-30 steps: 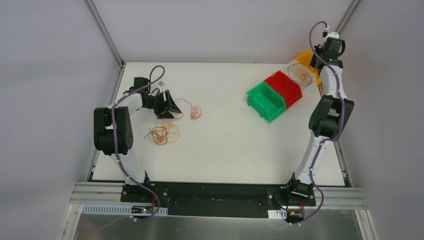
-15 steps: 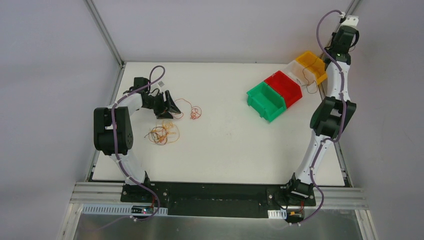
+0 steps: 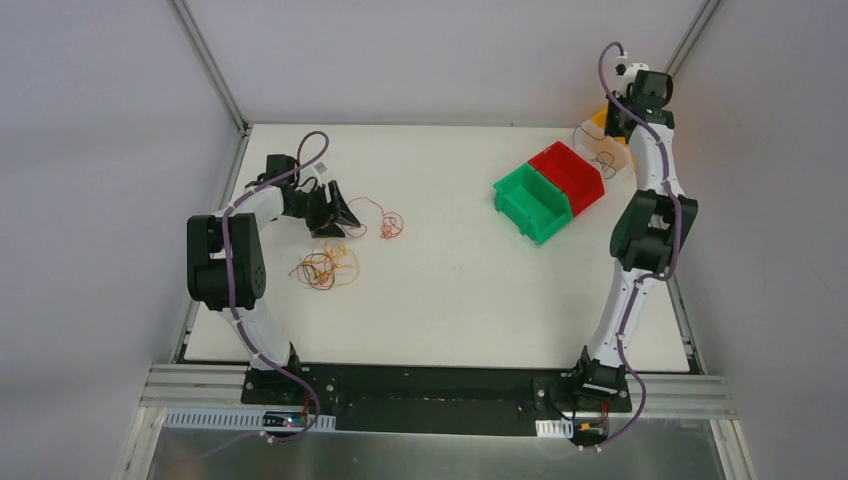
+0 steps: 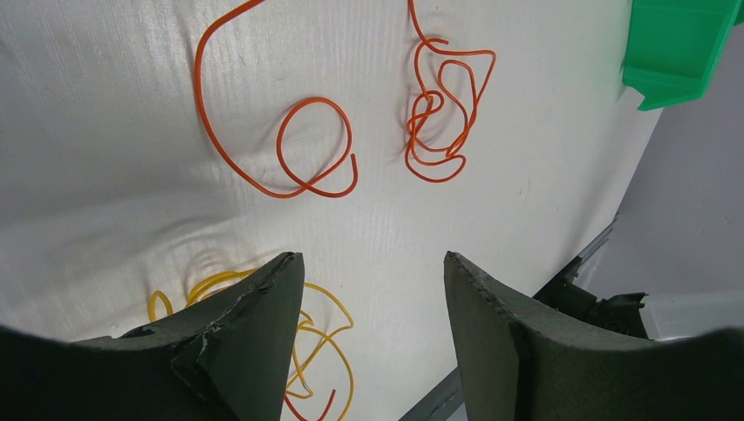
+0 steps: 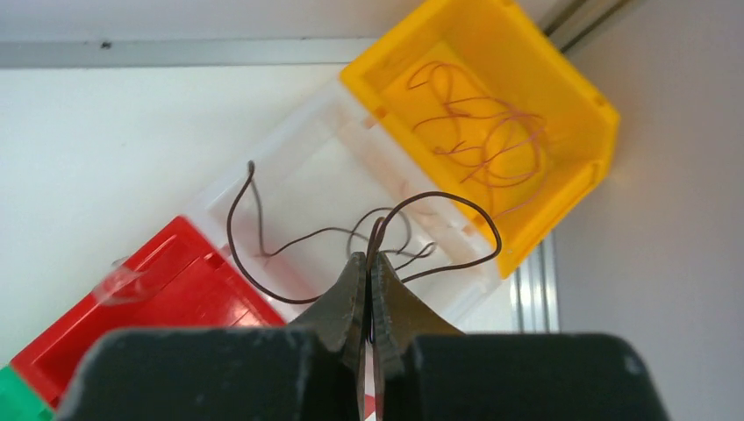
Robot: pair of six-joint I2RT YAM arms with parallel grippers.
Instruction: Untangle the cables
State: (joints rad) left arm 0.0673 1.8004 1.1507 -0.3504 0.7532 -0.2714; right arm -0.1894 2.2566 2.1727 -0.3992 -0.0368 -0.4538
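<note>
— How much of it is untangled?
— Least of all near the arms. A knot of hair-thin curly wires [image 3: 325, 268], red, orange, yellow and dark, lies on the white table [image 3: 460, 300] close to the left arm and is not pulled apart.

— And the left gripper [image 4: 370, 267]?
— Just beyond the knot, low over the table. Its jaws are roughly half apart with nothing between them, and a thin yellow wire [image 4: 329, 320] curls under one finger. Past its tips one thin orange wire lies loose and apart from the knot, so that one looks freed.

— The bins?
— Farther right, I can see nothing inside the green plastic bin [image 3: 533, 203] or the red plastic bin [image 3: 570, 172]. At the far corner the right gripper [image 5: 368, 263] is pinched tight on a dark brown wire [image 5: 232, 230], which dangles over the clear plastic bin [image 5: 325, 162], not yet let go. The yellow plastic bin [image 5: 570, 96] beyond already holds a brownish wire [image 5: 478, 123].

— So?
— I'd judge it under half done. The knot is most of what's left.
</note>
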